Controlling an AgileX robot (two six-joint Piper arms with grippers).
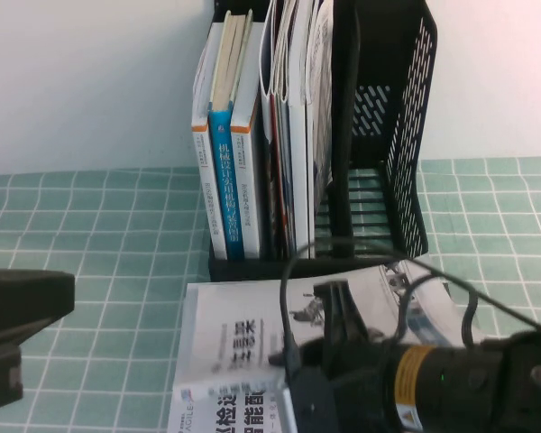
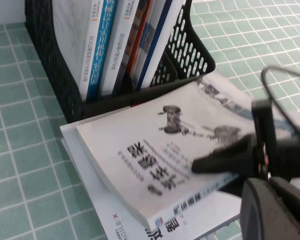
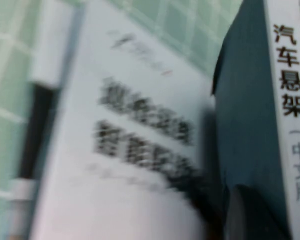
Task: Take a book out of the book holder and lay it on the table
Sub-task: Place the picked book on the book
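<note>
A: Where's the book (image 1: 252, 338)?

B: Out of the holder (image 1: 379, 162) already. In the high view it lies in front of the rack, over the tabletop (image 1: 99, 225), on top of another white book (image 2: 115, 222). The right tool (image 1: 338, 316) is clenched on its edge.

A: So it's nearly done?

B: I'd say the pull-out is finished. What's left is settling the book flat and letting go. In the left wrist view its near corner looks raised above the book beneath, so I judge it isn't fully down yet.

A: What does that view add?

B: The stack itself: two books, one over the other, and a dark finger (image 2: 225, 157) pressing on the cover. The high view hides much of that behind the right arm.

A: And the right wrist view?

B: The spine title up close, nothing of the rack.

A: The left tool (image 1: 18, 325)?

B: Parked at the left edge, well apart from the books. It is shut on nothing.
</note>
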